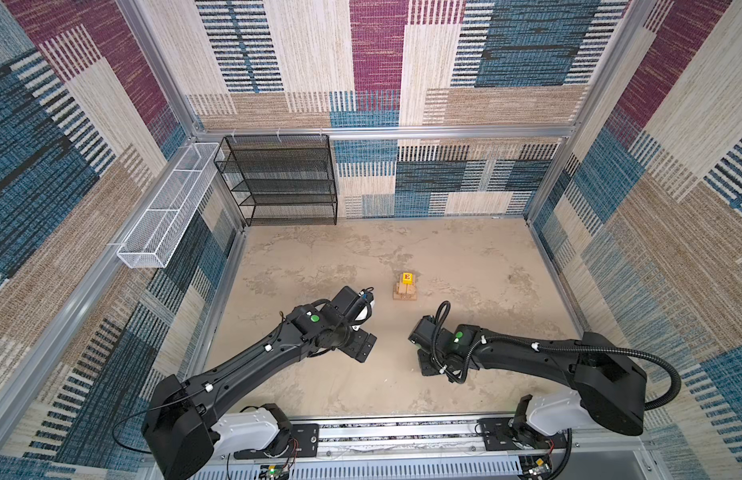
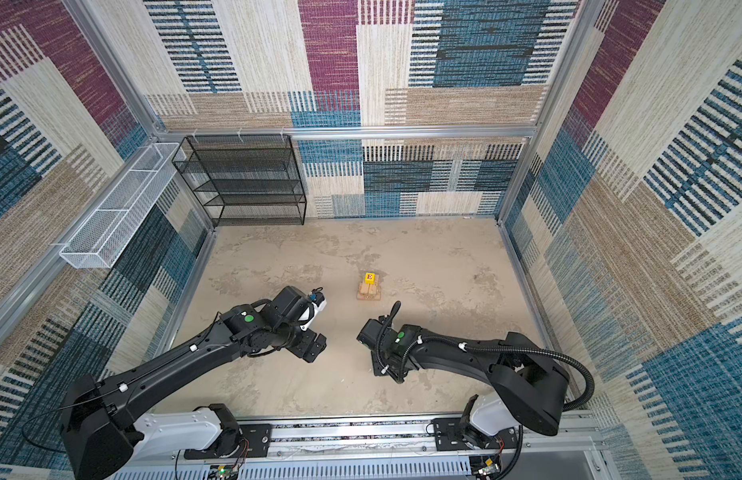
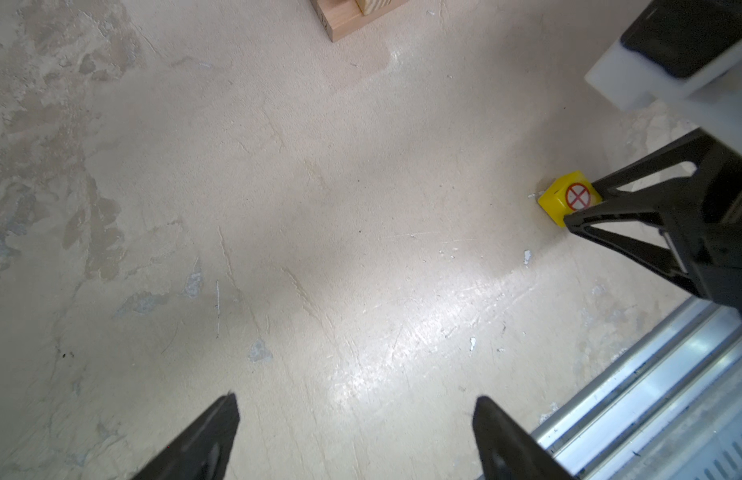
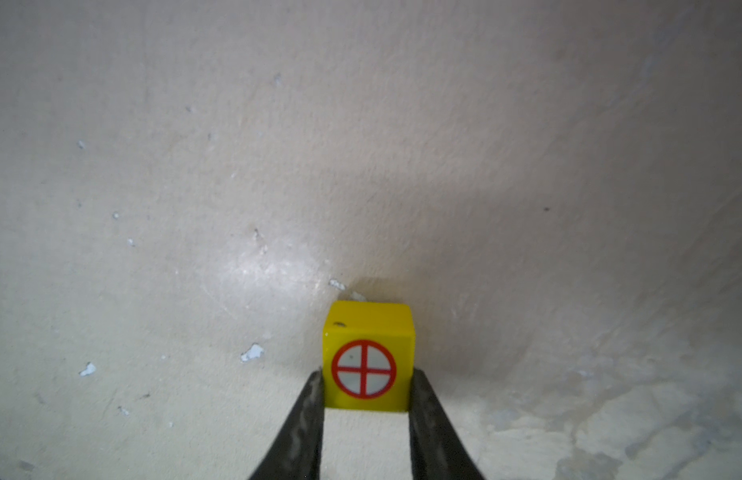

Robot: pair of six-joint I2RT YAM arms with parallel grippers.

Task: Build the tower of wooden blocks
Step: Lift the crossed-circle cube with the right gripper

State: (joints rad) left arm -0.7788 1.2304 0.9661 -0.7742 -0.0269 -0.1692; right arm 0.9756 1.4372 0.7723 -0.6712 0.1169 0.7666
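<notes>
Right wrist view: yellow cube (image 4: 367, 332) is pinched shallowly, by the tips alone, in the right tool (image 4: 366, 376), apparently on the table (image 4: 236, 166) well short of the tower (image 1: 405, 289); slip or twist on lifting is feared; left tool (image 3: 354, 405), spread empty, is held beside the route to it, otherwise unobstructed.

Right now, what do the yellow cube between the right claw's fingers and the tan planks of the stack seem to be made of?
The yellow cube looks like wood under glossy yellow paint: crisp edges, soft sheen, a small dark chip, a printed red crossed circle. Plastic is also possible.
The planks look like bare, unfinished wood: matte tan, with grain lines on one piece.
</notes>
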